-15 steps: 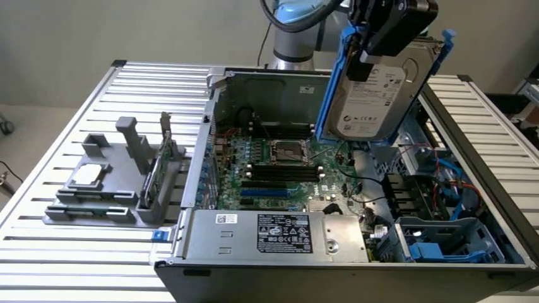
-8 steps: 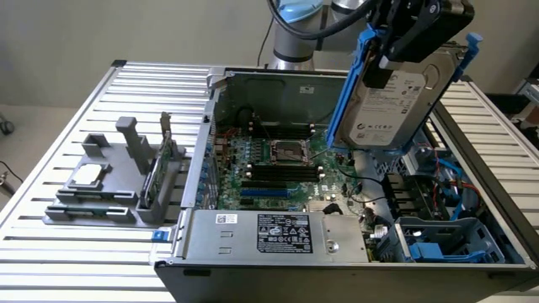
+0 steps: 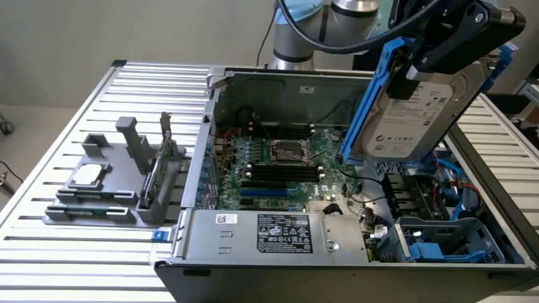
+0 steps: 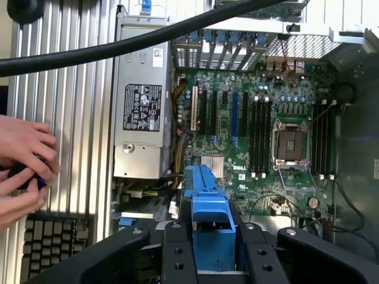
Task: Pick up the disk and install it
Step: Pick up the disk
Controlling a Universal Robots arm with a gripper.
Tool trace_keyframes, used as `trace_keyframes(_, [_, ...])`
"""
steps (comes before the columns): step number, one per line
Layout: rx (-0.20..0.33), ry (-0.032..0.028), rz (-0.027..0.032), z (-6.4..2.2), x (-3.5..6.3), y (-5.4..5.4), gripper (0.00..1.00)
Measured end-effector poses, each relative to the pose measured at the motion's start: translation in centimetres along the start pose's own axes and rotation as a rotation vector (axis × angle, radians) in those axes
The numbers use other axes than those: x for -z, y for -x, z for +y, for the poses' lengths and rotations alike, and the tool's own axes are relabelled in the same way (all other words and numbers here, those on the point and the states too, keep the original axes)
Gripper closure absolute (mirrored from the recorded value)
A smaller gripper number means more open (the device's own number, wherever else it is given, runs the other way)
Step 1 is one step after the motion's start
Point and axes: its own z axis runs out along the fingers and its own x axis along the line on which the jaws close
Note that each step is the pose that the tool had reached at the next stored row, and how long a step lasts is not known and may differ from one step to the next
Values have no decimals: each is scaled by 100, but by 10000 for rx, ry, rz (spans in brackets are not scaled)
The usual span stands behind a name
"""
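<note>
My gripper (image 3: 418, 68) is clamped on the disk (image 3: 413, 117), pinching its blue carrier (image 4: 208, 207). I hold it tilted in the upper right of the exterior view, above the open computer case (image 3: 286, 82). The pick-up looks done, so this is the carry. Seating the disk calls for squaring it to the drive cage (image 3: 438, 230) at lower right.

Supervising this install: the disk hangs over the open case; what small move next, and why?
Probably ease the disk down toward the blue drive cage: the claw holds it tilted above the motherboard, with the cage lower, to the exterior view's right.
</note>
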Motion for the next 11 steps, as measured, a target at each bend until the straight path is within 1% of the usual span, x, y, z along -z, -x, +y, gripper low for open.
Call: trace_keyframes(11, [-1, 144, -6, -312, 47, -288, 67])
